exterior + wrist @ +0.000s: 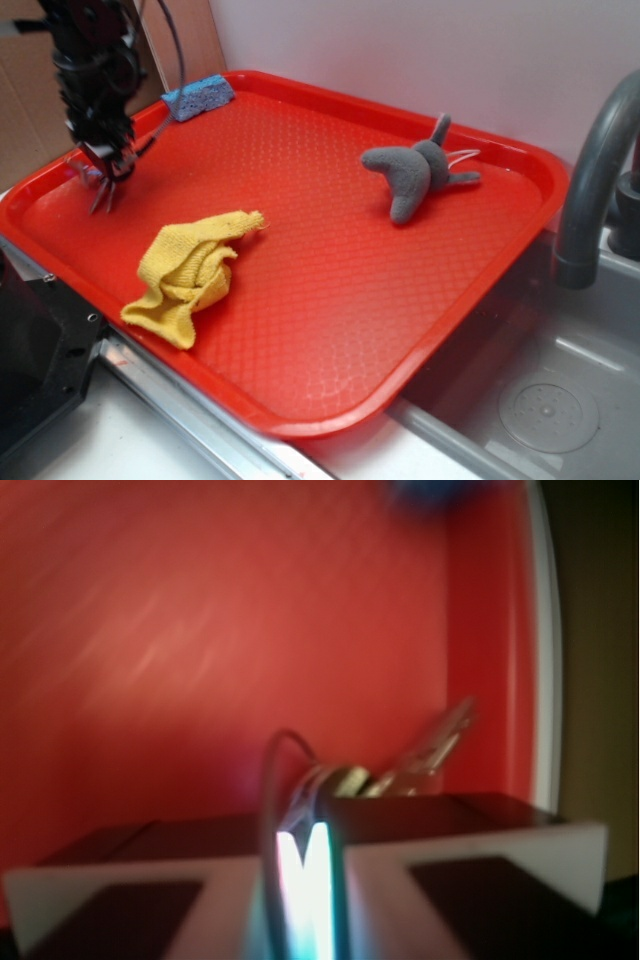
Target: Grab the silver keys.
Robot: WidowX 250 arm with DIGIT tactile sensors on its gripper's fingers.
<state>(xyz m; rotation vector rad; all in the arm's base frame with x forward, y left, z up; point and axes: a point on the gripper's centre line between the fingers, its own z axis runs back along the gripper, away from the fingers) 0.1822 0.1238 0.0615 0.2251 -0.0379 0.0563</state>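
Presently: claw [103, 160] clenched on the silver keys [102, 190], which dangle just beneath it, apparently clear of the red tray [330, 290], hence lifted; yellow cloth [190, 275] nearby, toy [415, 172] well apart.

Red waffle-textured tray [330, 290]; yellow cloth [190, 272]; grey plush [415, 172]

Black arm [90, 70], looping black cables [172, 40], pale end effector [310, 865] pads

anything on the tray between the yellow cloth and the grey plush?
Nothing. In the exterior view the stretch of red tray between the yellow cloth and the grey plush is bare textured surface.
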